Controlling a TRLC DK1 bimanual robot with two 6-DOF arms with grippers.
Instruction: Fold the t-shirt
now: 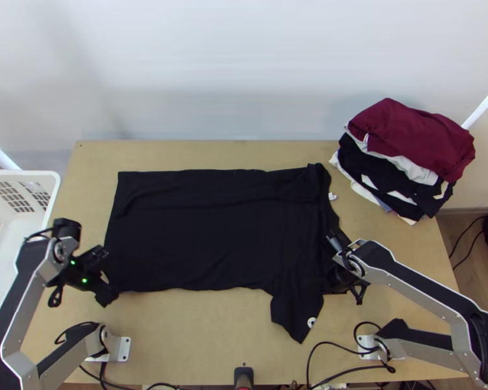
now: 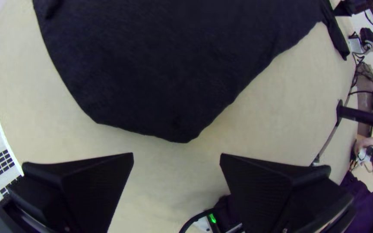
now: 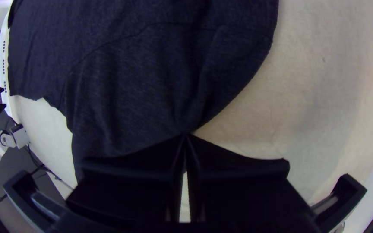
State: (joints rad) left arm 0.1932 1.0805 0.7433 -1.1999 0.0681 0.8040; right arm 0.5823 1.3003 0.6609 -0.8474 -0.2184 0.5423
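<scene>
A black t-shirt (image 1: pixel 198 227) lies spread across the table, with one sleeve sticking out toward the near edge. At its left end, near the lower corner, is my left gripper (image 1: pixel 107 275), open and empty. In the left wrist view the shirt's corner (image 2: pixel 178 125) lies beyond my left gripper (image 2: pixel 176 156), apart from its fingers. My right gripper (image 1: pixel 338 265) is at the shirt's right edge. In the right wrist view my right gripper (image 3: pixel 185 135) is shut on the edge of the shirt (image 3: pixel 139 86); how much cloth it holds is hidden.
A pile of folded clothes (image 1: pixel 410 149) with a dark red one on top stands at the back right. A white basket (image 1: pixel 23 174) stands at the left of the table (image 1: pixel 198 338). Cables (image 1: pixel 338 367) run along the near edge. A person's hand (image 2: pixel 370 142) shows beyond the table.
</scene>
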